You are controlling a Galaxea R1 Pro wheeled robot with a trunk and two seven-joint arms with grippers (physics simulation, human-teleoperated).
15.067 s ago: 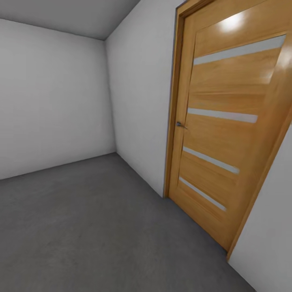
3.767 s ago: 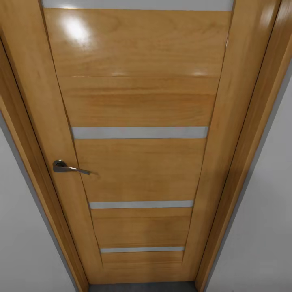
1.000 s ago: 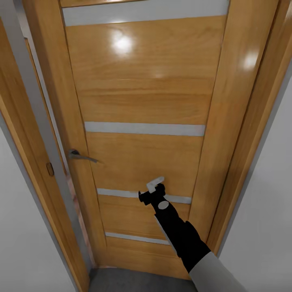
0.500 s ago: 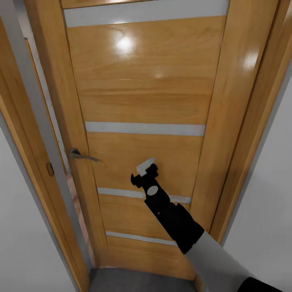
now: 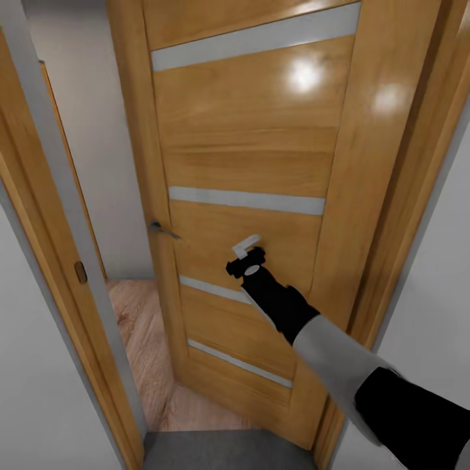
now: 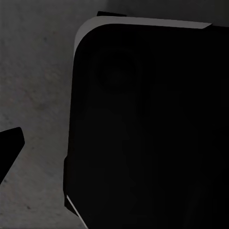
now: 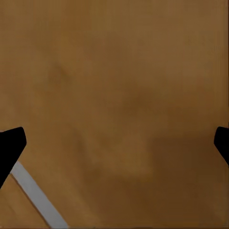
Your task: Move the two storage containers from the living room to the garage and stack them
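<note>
The two storage containers are out of view. I face the garage's wooden door [image 5: 261,150] with pale stripes, which stands partly open, swung away from me. My right gripper [image 5: 247,250] is stretched out against the door panel just below its second stripe, fingers open with nothing between them. In the right wrist view the right gripper [image 7: 114,145] sits close to the wood, both dark fingertips at the picture's edges. The left gripper [image 6: 114,148] hangs over dark grey floor [image 6: 33,86] beside a black robot part, with one fingertip [image 6: 9,145] far out to the side.
A metal handle [image 5: 160,229] sits on the door's free edge. The wooden door frame [image 5: 62,261] stands close on the left and a white wall [image 5: 424,281] on the right. Through the gap show a light wood plank floor [image 5: 140,339] and a pale wall.
The door has swung further open and the gap at its handle side has widened, now showing plank floor beyond. My right arm has reached further forward, staying on the panel.
</note>
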